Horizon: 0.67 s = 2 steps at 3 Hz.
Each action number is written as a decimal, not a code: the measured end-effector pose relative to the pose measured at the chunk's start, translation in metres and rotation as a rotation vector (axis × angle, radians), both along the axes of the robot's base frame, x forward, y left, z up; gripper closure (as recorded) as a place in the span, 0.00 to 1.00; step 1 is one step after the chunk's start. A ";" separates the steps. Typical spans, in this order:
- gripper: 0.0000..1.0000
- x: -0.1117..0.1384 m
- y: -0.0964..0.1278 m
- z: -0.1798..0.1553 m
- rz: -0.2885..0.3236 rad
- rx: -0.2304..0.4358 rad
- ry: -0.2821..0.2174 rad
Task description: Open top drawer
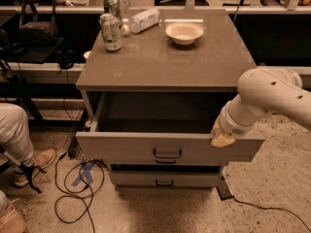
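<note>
The top drawer [126, 148] of the grey cabinet is pulled out wide, its dark box interior showing and its small black loop handle [167, 155] at the centre of the front panel. My gripper [221, 139] is at the upper right edge of the drawer's front panel, at the end of my white arm [269, 96] that comes in from the right. A shallower lower drawer [164, 179] below is closed.
On the cabinet top [160, 64] stand two cans [110, 31], a lying plastic bottle [144, 20] and a white bowl [184, 32]. A person's leg and shoe [22, 152] are at the left. Cables [73, 188] lie on the floor by the cabinet.
</note>
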<state>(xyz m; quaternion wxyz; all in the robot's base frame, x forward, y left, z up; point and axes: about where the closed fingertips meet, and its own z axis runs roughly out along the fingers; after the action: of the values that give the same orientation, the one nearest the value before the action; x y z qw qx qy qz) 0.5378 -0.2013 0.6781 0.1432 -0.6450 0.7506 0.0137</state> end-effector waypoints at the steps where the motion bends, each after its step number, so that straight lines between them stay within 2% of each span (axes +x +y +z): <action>1: 0.13 0.000 0.000 -0.001 0.001 0.000 0.002; 2: 0.00 -0.001 0.001 -0.002 0.002 0.000 0.003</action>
<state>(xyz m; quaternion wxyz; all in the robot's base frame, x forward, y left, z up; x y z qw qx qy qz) 0.5370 -0.2004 0.6765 0.1417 -0.6458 0.7501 0.0148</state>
